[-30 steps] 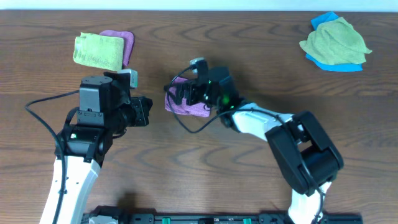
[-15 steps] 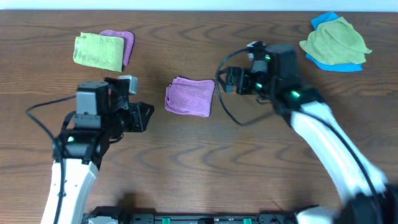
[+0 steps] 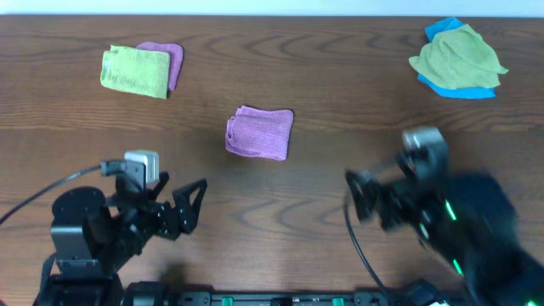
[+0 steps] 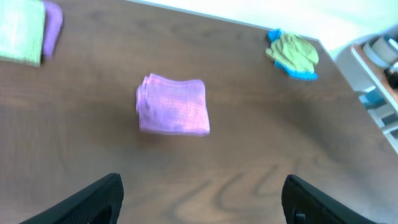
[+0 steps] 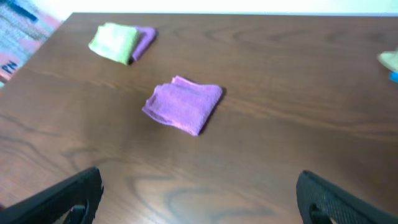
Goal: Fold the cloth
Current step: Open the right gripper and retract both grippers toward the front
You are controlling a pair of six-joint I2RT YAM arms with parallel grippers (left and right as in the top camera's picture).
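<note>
Cloth (image 3: 259,133), lilac, folded small, mid-table (image 3: 340,76): likely light, soft, limp, fuzzy rather than slippery, best pinched at a layered edge or corner; left gripper (image 3: 189,208) and right gripper (image 3: 355,197) gape wide, empty, near table's front edge.

No readable text, brand, number or sign in any view but the letters "PN". Nothing legible on the lilac-purple folded microfibre cloth (image 3: 259,133). At the far left edge of the right wrist view, beyond the brown wooden tabletop (image 5: 261,143), a printed sheet in pink, blue and white (image 5: 13,43): some dark lettering on it, "PN", the rest too blurred and cut off to make out.
</note>
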